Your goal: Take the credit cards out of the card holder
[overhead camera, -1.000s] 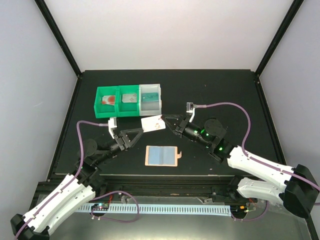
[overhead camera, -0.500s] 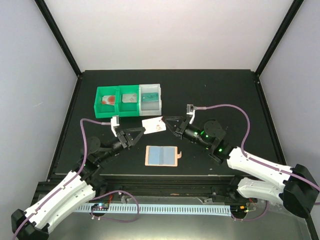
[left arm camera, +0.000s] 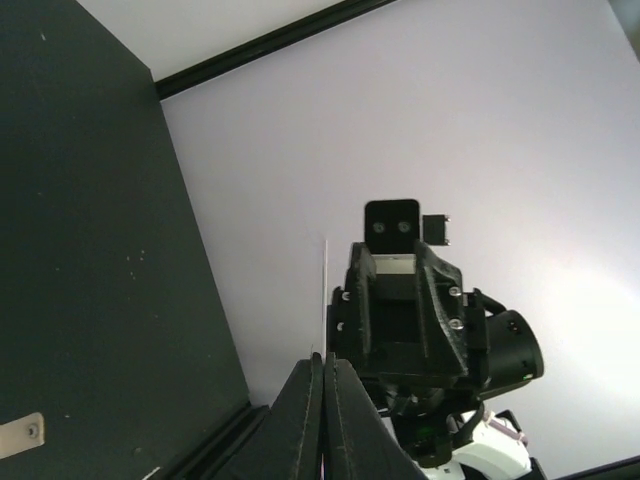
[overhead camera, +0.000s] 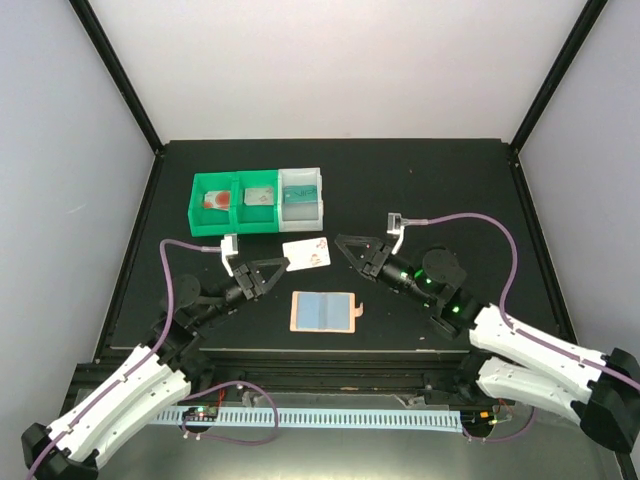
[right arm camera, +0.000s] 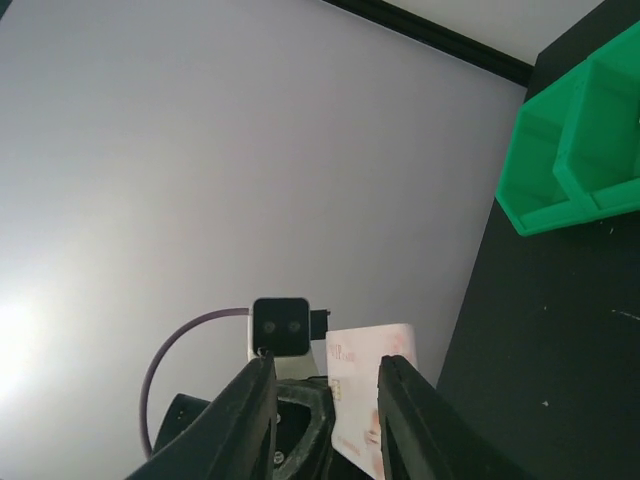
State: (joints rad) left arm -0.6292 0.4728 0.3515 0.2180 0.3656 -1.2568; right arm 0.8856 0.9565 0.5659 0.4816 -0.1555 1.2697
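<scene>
Right tool (overhead camera: pixel 345 245) now back and parted, thin flat card (overhead camera: pixel 308 253) in pinched left tool (overhead camera: pixel 286 263).

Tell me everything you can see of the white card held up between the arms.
The card is a thin white rectangle, plastic-looking, with red-pink print. It is held off the table, its left end pinched in the shut left end effector. The open right end effector sits just off its other end, apparently apart.

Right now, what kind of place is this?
Probably a lab robot test cell: matte black tabletop boxed in by plain pale walls and black frame posts, white left arm and right arm bolted at its near edge, and props: a green-and-white plastic bin row and flat tan card holder.
</scene>
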